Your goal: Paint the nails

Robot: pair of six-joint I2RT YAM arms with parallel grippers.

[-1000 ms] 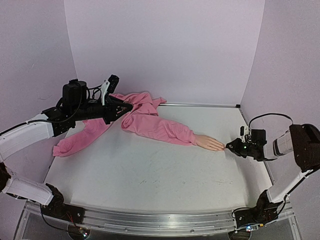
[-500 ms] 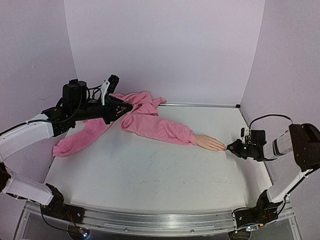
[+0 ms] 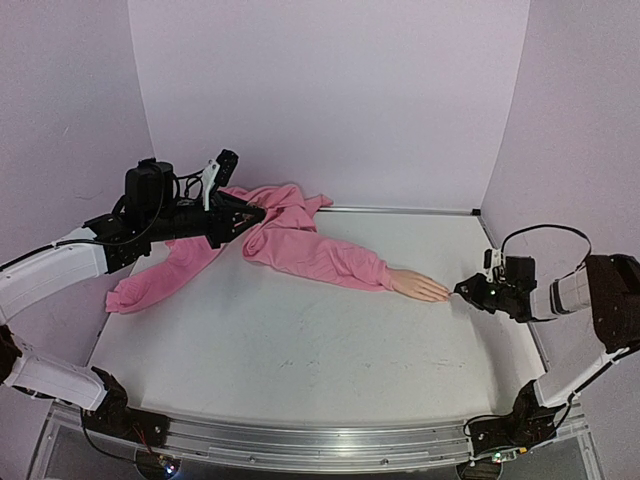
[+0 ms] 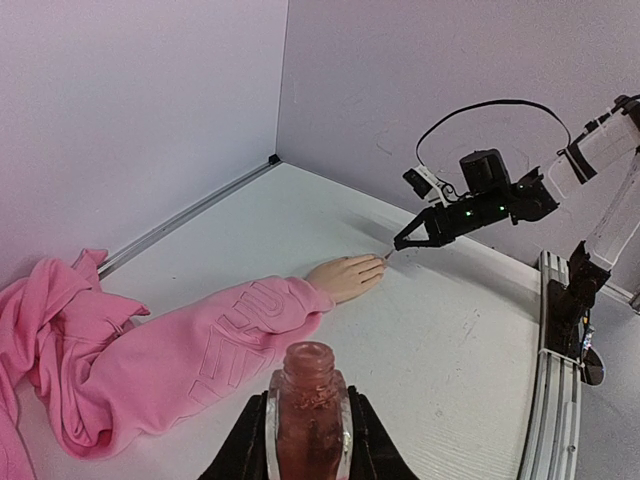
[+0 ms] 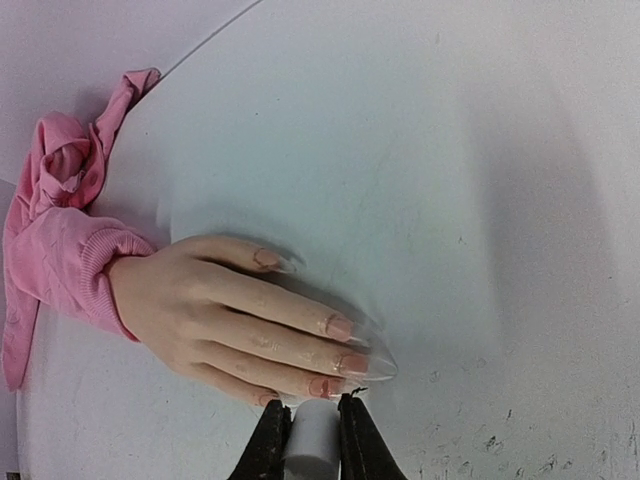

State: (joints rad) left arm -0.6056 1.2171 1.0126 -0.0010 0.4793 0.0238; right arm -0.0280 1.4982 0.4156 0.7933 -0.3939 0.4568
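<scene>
Peach mannequin hand [image 3: 420, 287] lies flat on table [image 3: 300, 350], right of centre, pink sleeve [image 3: 320, 255] trailing left. Long nails [image 5: 338, 327] point at right gripper [image 3: 470, 291], its fingers clamped on white brush cap [image 5: 314, 438], just beside nails. Raised left gripper [image 3: 250, 212] grips open pinkish bottle [image 4: 307, 390] upright.

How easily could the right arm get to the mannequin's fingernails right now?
Probably easily: the right hand, shut on a pale cap, sits just past the fingertips of the mannequin hand, with nothing between it and the nails.

Pale lilac walls [image 3: 330, 90] enclose a white tabletop [image 3: 300, 350].
</scene>
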